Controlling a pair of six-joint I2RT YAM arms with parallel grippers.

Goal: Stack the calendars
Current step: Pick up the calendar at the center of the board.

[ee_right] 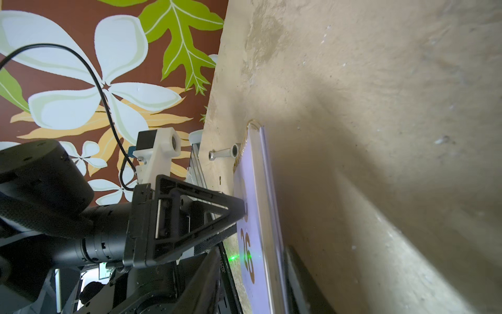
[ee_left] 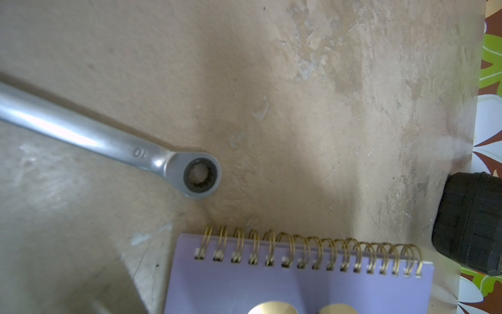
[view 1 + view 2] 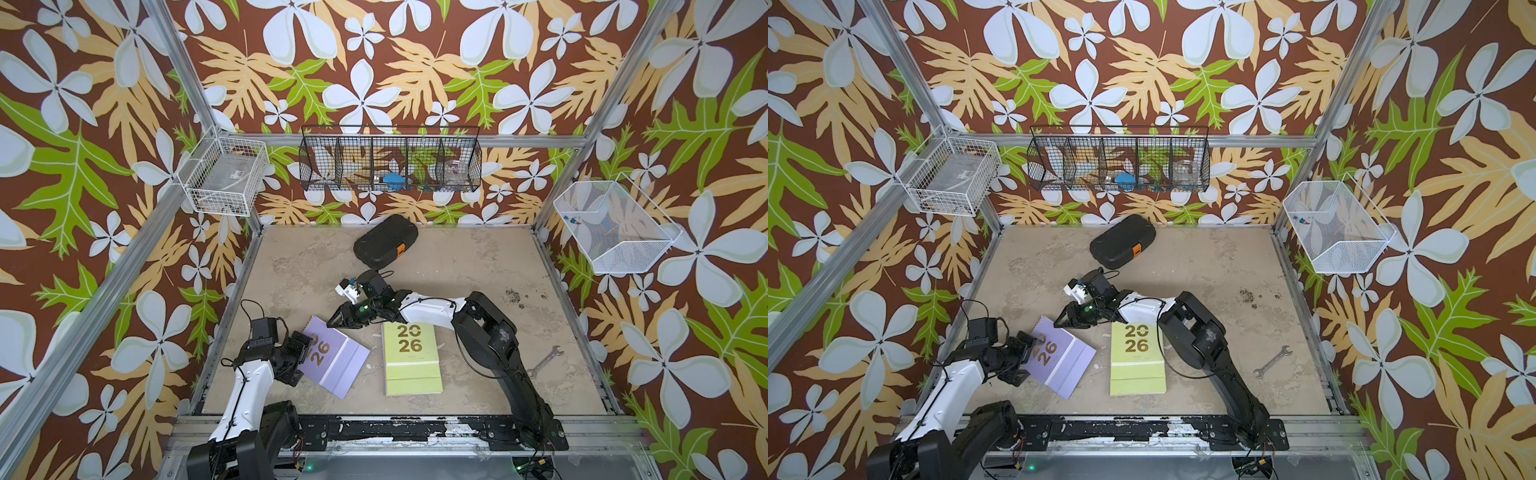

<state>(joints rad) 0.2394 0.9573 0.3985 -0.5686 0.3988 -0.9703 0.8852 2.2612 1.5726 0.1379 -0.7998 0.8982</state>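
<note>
Two calendars lie flat on the table in both top views: a lilac one (image 3: 336,361) (image 3: 1065,365) and, to its right, a lime green one (image 3: 411,357) (image 3: 1137,361), apart from each other. My left gripper (image 3: 305,353) is open at the lilac calendar's left side, and one of its fingers (image 1: 236,210) presses on the cover. My right gripper (image 3: 331,323) (image 1: 255,252) is part open above that calendar's far edge. A sliver of table shows beside one jaw. The left wrist view shows the gold spiral and lilac cover (image 2: 298,282), with no fingers in the picture.
A ring wrench (image 2: 108,138) (image 1: 222,154) lies close to the spiral edge. An open-ended wrench (image 3: 545,360) lies at the right, and a black case (image 3: 384,245) with an orange tab at the back. Wire baskets (image 3: 390,164) (image 3: 226,174) (image 3: 615,226) hang on the walls.
</note>
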